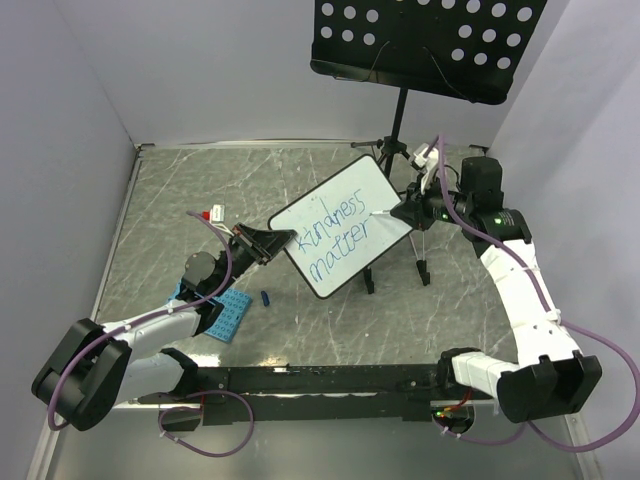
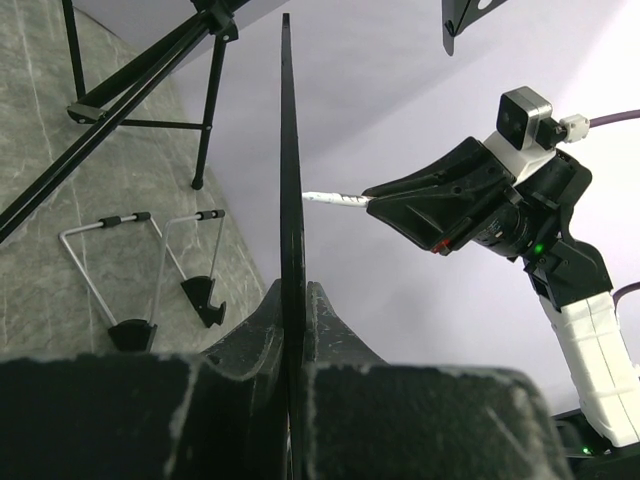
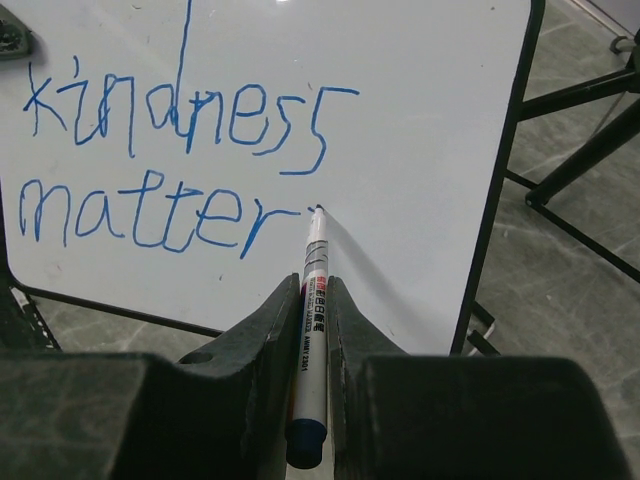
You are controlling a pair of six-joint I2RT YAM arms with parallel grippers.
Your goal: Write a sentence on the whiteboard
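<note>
Top external, read from the left: found a blue studded plate (image 1: 225, 318) lying flat on the counter (image 1: 180, 190) beside the left arm, with a small blue object (image 1: 266, 297) just to its right, too small to identify. Saw the left gripper (image 1: 262, 243) clamped tight on the lower-left edge of the whiteboard (image 1: 385, 185), holding it raised and tilted, long side running up toward the right. Checked this from the left wrist: board seen edge-on, pinched between both fingers. Read the sentence (image 1: 335, 235) in blue script across the board, in two lines, "kindness" above "matter", plainer from the right wrist. Noted the marker (image 1: 385, 214), white-barrelled, squeezed between the closed fingers of the right gripper (image 1: 405, 212), tip against the board just past the last "r" of the lower line. Placed that gripper at the board's right side, facing the written surface. Spotted a black perforated music-stand tray (image 1: 430, 40) above and behind on its tripod, legs standing on the counter beyond the board.
</note>
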